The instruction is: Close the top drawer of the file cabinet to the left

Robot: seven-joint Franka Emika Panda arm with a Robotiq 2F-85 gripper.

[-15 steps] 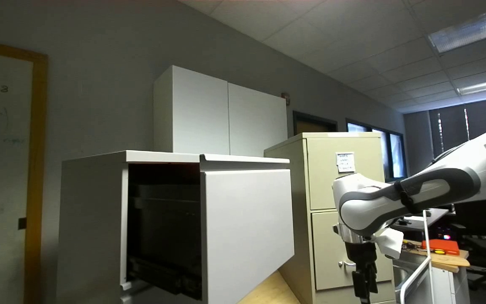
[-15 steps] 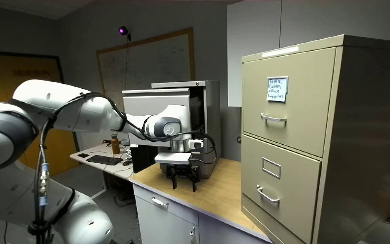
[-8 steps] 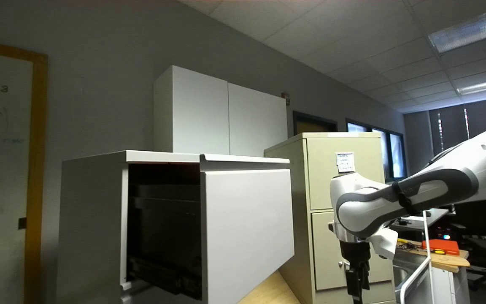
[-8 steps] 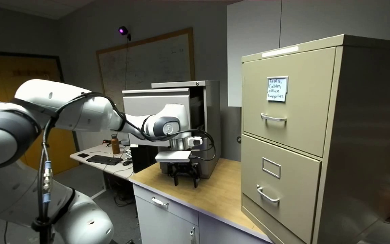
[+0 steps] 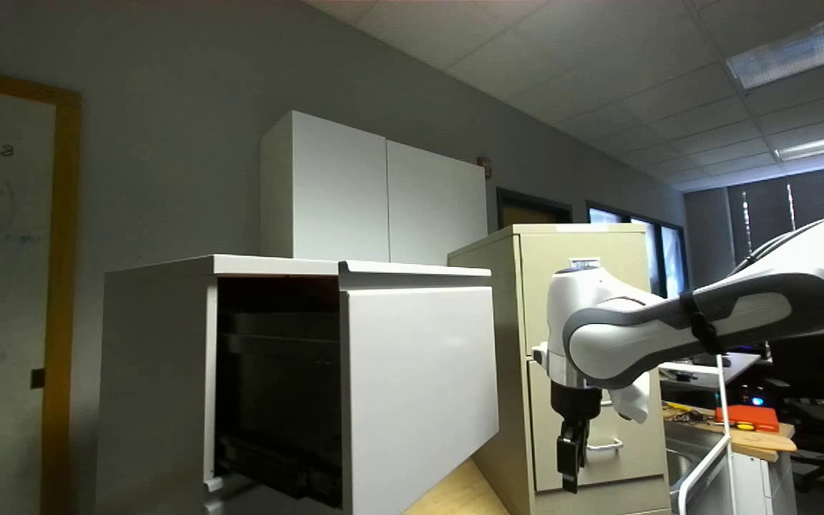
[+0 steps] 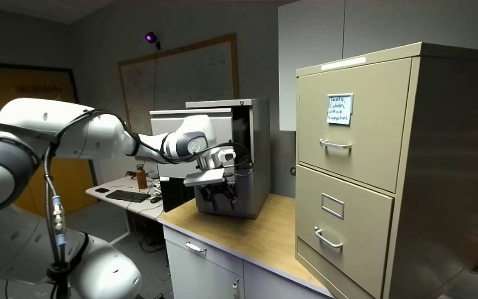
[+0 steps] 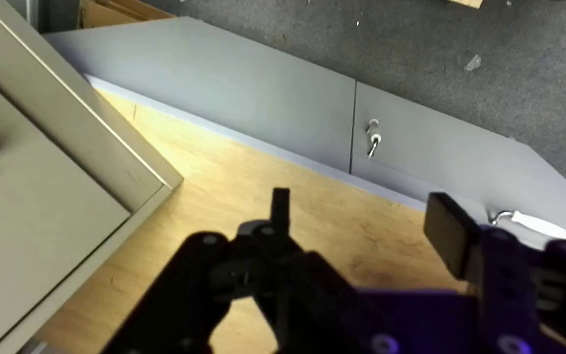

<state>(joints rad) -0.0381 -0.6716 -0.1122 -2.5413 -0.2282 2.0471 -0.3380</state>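
Observation:
The file cabinet (image 5: 154,379) is a boxy white-grey metal cabinet, also in an exterior view (image 6: 260,158). Its top drawer (image 5: 419,379) stands pulled out, with the dark interior showing at the side. The drawer front also shows in an exterior view (image 6: 168,128), partly hidden behind the arm. My gripper (image 6: 223,205) hangs fingers down, slightly tilted, in front of the cabinet and lower than the drawer front. It is apart from the drawer front (image 5: 569,465). In the wrist view the gripper (image 7: 361,219) is open and empty above the wooden top. The file cabinet is out of the wrist view.
A beige cabinet (image 6: 351,166) with handled drawers stands beside the file cabinet. Both stand on a wooden counter top (image 6: 264,232) over white cupboards (image 6: 206,265). A white two-door cupboard (image 5: 383,193) hangs on the wall. A desk (image 6: 118,187) with keyboard and bottle stands beyond.
My arm has risen, and the gripper has moved up in both exterior views and to the left in one. The gripper has tilted a little. The top drawer has not moved.

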